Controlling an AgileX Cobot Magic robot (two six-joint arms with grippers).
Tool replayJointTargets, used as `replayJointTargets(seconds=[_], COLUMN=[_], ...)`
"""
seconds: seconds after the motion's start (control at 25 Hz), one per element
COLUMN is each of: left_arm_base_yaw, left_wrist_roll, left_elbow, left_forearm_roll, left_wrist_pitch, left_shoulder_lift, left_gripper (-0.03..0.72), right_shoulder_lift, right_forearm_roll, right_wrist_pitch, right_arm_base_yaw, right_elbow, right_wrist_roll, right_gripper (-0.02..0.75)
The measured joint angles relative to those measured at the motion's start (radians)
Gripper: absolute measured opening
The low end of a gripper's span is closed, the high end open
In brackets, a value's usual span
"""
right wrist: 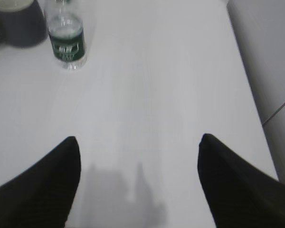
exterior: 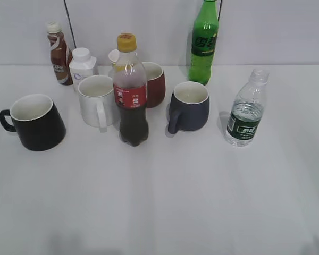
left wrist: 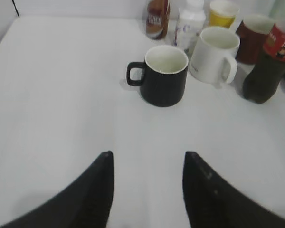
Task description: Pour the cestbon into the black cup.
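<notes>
Left gripper (left wrist: 147,190): released, above bare white table (exterior: 165,202).
Right gripper (right wrist: 138,183): released, empty.
Glossy black tapered mug (exterior: 34,121): upright, left edge.
Clear ribbed uncapped water bottle (exterior: 246,112): upright, right side.

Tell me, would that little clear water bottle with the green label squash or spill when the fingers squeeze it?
Probably both, somewhat. The cestbon looks like thin ribbed plastic, so it would likely dent under a firm squeeze. It has no cap, so squeezing or tipping could push water out of the open neck. It is narrow and upright, so a sideways nudge might topple it.
</notes>
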Motion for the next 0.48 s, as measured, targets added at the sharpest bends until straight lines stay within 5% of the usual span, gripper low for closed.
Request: replayJointTargets(seconds=[0.48], left_arm_base_yaw=[0.004], left_wrist_roll=[0.0], left_elbow=[0.0], left_forearm_roll=[-0.001], left_wrist_pitch=[0.0], left_shoulder_lift=[-0.011], left_gripper=[0.33], right_shoulder_lift=[-0.023], right_forearm_roll=[-0.015], right_wrist_pitch=[-0.001], right_arm_base_yaw=[-0.011], right_elbow=[0.001], right_wrist_roll=[0.0], right_gripper=[0.59])
